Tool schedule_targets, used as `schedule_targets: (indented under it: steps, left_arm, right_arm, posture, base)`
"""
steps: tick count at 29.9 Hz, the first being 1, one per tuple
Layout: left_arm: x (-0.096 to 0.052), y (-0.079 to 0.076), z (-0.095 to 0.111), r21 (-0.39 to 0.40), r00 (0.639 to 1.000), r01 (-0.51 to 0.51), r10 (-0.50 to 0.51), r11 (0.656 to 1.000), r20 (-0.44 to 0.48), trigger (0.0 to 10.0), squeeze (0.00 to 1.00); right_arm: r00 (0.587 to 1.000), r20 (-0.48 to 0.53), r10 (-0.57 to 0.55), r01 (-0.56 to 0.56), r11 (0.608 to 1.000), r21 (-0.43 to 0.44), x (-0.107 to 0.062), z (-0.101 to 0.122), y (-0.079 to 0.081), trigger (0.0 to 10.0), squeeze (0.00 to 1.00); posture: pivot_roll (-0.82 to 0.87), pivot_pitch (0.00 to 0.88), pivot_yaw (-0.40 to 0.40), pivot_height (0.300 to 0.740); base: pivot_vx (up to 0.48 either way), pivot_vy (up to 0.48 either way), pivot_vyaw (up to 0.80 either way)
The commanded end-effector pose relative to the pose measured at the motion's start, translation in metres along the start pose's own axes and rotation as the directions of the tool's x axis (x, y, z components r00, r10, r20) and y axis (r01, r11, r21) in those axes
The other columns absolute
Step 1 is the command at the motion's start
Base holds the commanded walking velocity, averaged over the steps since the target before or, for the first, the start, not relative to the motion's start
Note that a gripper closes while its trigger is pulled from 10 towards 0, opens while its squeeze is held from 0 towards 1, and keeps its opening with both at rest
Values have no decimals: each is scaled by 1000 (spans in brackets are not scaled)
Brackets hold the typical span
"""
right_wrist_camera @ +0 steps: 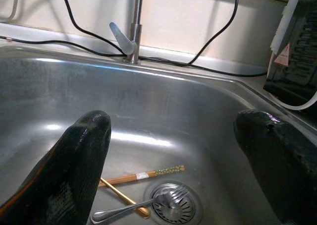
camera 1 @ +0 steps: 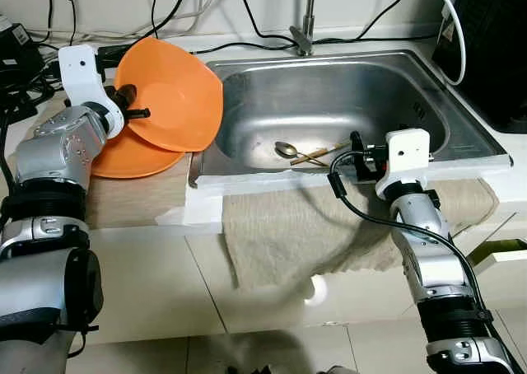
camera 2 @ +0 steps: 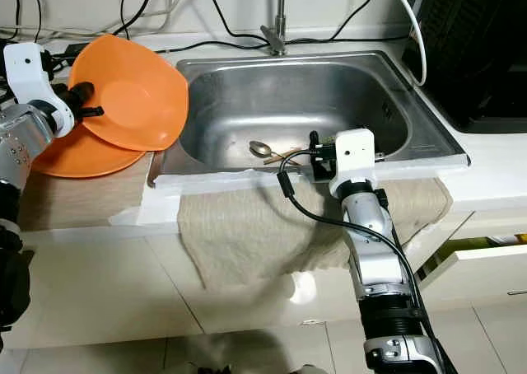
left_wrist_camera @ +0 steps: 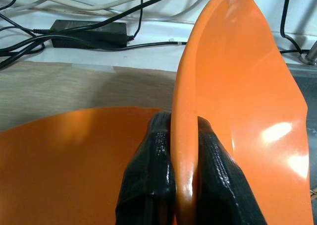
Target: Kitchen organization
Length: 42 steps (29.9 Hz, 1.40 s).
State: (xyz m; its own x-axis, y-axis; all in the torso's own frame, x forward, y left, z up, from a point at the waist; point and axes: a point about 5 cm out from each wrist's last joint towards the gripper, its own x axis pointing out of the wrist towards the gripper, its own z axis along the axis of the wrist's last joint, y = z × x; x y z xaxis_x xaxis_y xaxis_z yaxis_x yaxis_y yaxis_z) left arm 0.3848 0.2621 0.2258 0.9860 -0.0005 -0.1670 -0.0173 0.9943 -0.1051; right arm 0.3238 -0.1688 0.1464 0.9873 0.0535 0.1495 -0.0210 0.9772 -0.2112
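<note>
Sink at the centre of the counter holds a spoon, chopsticks and a fork by its drain. The right end effector hovers at the sink's front edge, fingers spread wide, empty. Left of the sink, the left end effector pinches the rim of a tilted orange bowl — above an orange plate lying flat
</note>
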Motion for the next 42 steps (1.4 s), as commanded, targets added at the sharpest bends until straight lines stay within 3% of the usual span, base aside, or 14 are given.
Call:
schedule_targets:
  steps: [1, 42]
  left_arm:
    - [1, 1, -13, 12, 998, -17, 17, 1000, -60, 0, 0]
    - [5, 1, -10, 11, 998, -21, 22, 1000, -61, 0, 0]
  right_arm:
    - [1000, 18, -4, 4, 1000, 7, 2, 5, -2, 10000, 0]
    - [1000, 13, -3, 3, 1000, 7, 10, 6, -1, 10000, 0]
  posture:
    - [-130, 0, 62, 740]
    - [-71, 0, 39, 740]
  base:
    - [0, 0, 0]
    - [0, 0, 0]
